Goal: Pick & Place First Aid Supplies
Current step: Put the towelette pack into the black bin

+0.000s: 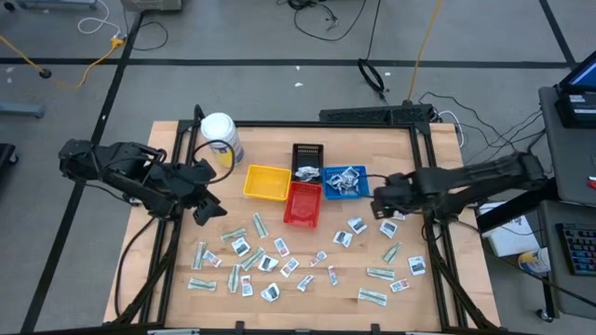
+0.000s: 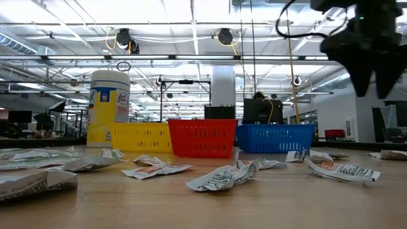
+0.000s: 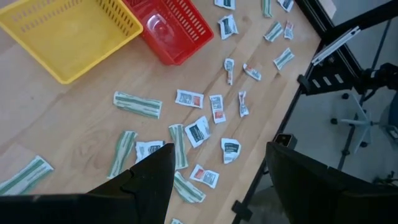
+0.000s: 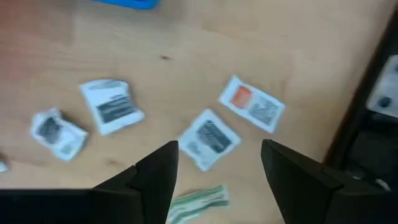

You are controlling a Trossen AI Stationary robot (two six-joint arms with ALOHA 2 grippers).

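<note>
The first aid supplies [image 1: 279, 256] lie flat and scattered over the near half of the table: white squares with dark print, green-grey wrappers, and slips with red marks. Some also sit in the blue tray [image 1: 345, 181]. My left gripper [image 1: 212, 210] hovers open over the left side, above several packets [image 3: 199, 130]. My right gripper [image 1: 385, 197] hangs open above the table's right side [image 2: 372, 79]. Below its fingers lie a dark-printed white packet [image 4: 208, 140], a red-marked slip [image 4: 252, 104] and a green wrapper [image 4: 199, 202]. Neither gripper touches anything.
Yellow [image 1: 266, 182], red [image 1: 303, 203], black [image 1: 307, 158] and blue trays stand in a cluster at the table's middle. A white jar with a yellow label [image 1: 221, 135] stands at the far left. A dark frame [image 1: 438, 251] runs along the table's edges.
</note>
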